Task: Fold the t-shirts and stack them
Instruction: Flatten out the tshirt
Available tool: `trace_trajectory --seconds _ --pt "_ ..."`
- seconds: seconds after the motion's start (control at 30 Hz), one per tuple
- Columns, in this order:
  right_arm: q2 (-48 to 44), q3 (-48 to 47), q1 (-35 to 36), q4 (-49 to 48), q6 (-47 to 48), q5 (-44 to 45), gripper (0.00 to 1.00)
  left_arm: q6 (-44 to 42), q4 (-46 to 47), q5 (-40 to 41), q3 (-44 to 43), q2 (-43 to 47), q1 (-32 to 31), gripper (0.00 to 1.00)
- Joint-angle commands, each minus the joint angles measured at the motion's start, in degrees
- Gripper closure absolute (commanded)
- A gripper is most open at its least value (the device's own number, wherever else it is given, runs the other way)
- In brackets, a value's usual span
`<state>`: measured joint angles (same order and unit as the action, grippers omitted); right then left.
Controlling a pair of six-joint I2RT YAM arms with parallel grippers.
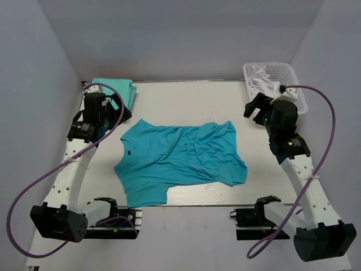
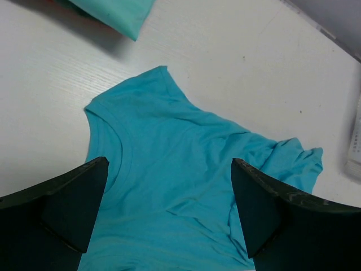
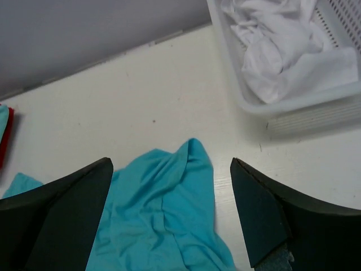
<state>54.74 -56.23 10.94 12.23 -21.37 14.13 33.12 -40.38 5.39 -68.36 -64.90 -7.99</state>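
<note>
Folded mint-teal t-shirts (image 1: pixel 119 89) lay stacked at the far-left corner of the table (image 1: pixel 186 99). The left gripper (image 2: pixel 169 162) hung over the collar end of the turquoise t-shirt (image 1: pixel 180 157), jaws spread wide, holding nothing. The shirt lay mid-table, collar to the left, fairly flat there but bunched toward the hem. The right gripper (image 3: pixel 171 161) hovered above that rumpled hem corner, likewise released and empty, with the basket (image 1: pixel 293 79) of white cloth (image 1: pixel 262 76) just beyond. Judgement: flatten first. Each gripper should pinch a single layer at opposite ends and draw the cloth taut before any fold.
</note>
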Motion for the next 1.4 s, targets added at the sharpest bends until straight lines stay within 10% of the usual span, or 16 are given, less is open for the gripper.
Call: trace_trajectory --seconds 0.0,0.57,1.07,1.37 --pt "-1.74 0.5 -0.04 5.62 -0.87 -3.57 0.1 1.94 -4.87 2.25 -0.2 1.97 0.17 0.0" --pt "9.32 5.86 1.36 23.35 1.59 -15.89 0.1 6.16 -9.63 -11.89 19.22 -2.6 -1.42 0.0" --pt "14.26 12.54 5.14 21.52 -0.43 -15.63 0.1 6.87 -12.97 -4.86 22.56 -10.07 -1.94 0.0" --pt "16.8 14.48 7.78 16.87 1.24 -22.83 0.1 6.87 -3.39 -11.28 24.86 -19.72 -3.09 0.17"
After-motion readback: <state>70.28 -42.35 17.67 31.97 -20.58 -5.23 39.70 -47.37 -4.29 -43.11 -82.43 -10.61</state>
